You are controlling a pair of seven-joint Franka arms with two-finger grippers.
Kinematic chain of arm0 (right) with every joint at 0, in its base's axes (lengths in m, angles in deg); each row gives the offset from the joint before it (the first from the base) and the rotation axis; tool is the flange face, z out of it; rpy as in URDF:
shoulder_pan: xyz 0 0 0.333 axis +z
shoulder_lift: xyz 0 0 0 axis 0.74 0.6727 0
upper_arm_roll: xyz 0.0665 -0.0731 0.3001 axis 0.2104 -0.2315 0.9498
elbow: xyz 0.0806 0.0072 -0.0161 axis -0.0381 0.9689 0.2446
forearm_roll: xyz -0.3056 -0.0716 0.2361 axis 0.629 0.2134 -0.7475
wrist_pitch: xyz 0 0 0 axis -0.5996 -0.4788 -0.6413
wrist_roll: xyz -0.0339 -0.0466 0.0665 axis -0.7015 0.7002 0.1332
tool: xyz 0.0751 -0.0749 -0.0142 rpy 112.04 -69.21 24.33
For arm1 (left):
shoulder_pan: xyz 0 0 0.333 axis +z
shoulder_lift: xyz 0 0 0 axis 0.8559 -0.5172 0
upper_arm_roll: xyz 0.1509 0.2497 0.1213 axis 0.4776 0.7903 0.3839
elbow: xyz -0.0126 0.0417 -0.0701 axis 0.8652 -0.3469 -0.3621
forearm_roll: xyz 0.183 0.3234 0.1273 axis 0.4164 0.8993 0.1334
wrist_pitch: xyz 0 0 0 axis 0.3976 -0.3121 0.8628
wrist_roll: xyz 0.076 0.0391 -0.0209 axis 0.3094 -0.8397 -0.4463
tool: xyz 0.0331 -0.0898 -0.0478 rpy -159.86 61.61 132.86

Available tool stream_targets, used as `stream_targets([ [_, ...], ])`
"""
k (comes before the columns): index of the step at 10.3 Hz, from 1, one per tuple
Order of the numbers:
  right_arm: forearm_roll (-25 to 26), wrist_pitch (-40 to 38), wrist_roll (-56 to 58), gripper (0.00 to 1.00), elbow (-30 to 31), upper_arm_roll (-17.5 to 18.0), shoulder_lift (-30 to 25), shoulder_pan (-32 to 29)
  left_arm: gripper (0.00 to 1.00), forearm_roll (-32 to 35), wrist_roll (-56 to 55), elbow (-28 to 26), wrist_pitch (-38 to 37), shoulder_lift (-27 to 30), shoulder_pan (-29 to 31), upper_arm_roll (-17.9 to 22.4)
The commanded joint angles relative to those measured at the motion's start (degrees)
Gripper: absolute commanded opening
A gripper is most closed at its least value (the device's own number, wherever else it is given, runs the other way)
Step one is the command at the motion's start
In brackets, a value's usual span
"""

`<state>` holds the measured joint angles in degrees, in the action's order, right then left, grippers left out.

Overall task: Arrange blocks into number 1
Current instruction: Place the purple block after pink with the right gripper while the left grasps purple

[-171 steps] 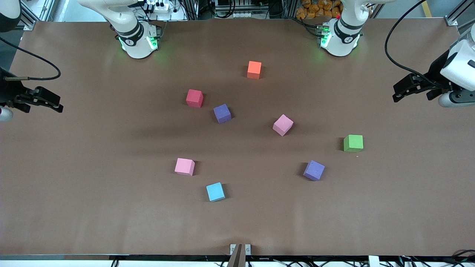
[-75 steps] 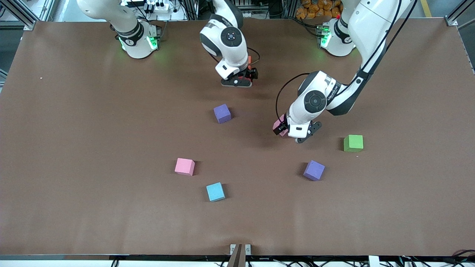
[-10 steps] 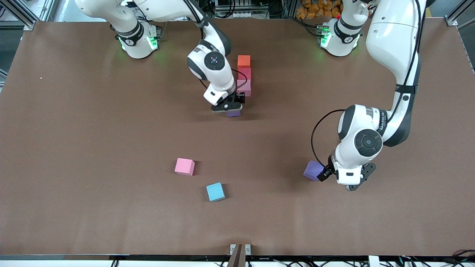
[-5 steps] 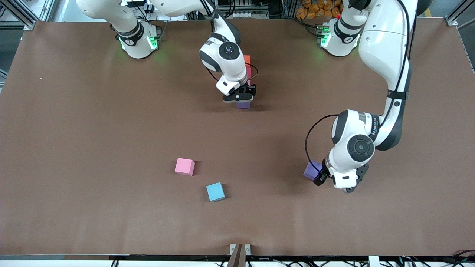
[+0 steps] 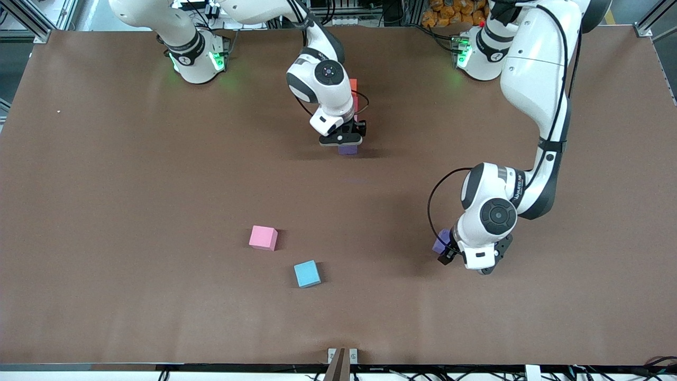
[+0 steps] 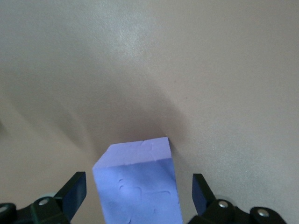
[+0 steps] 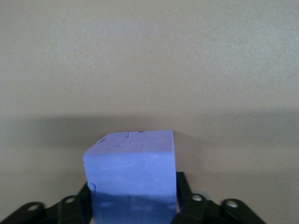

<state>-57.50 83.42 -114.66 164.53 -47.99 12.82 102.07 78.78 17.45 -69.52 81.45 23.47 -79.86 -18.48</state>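
My right gripper [image 5: 346, 143] is opening around a purple block [image 5: 347, 150], low at the table just nearer the camera than a short line of blocks. Of that line only the orange block [image 5: 353, 84] shows well; the red and pink ones are mostly hidden by the right wrist. In the right wrist view the purple block [image 7: 131, 163] sits between the fingers of the right gripper [image 7: 133, 196]. My left gripper [image 5: 447, 251] is open astride the other purple block [image 5: 440, 242], which lies on the table. In the left wrist view that block [image 6: 138, 182] has a gap to each finger of the left gripper [image 6: 138, 198].
A loose pink cube [image 5: 263, 237] and a light blue cube [image 5: 307, 273] lie near the middle of the brown table [image 5: 132, 185], nearer the camera. The left arm's elbow [image 5: 497, 211] hangs over the table toward its own end.
The right gripper carried its purple block up to the near end of the block line. The left gripper slid over the other purple block and now straddles it.
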Motion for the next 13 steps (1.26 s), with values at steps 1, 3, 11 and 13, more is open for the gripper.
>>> stream_targets([
  [1, 0.87, -0.35, -1.30, 1.00, 1.32, -0.54, -3.26, -1.25, 0.92, -1.92, -0.24, 1.33, 0.87, -1.83, -0.97, 1.10],
  [3, 0.87, -0.87, -0.60, 1.00, 5.00, -0.36, -8.44, -4.49, 0.14, -1.66, 2.04, 1.06, 1.93, -2.19, -0.97, 0.84],
  [11, 1.05, -7.29, 15.35, 1.00, 9.86, -0.10, -24.09, -27.94, 0.00, -0.86, 12.77, -0.16, -4.57, 2.91, -5.62, -9.07],
  [13, 1.13, -17.78, 21.88, 1.00, 6.54, -0.19, -27.52, -32.96, 0.00, 2.72, 12.78, -2.96, -4.57, 4.84, -7.73, -13.02],
])
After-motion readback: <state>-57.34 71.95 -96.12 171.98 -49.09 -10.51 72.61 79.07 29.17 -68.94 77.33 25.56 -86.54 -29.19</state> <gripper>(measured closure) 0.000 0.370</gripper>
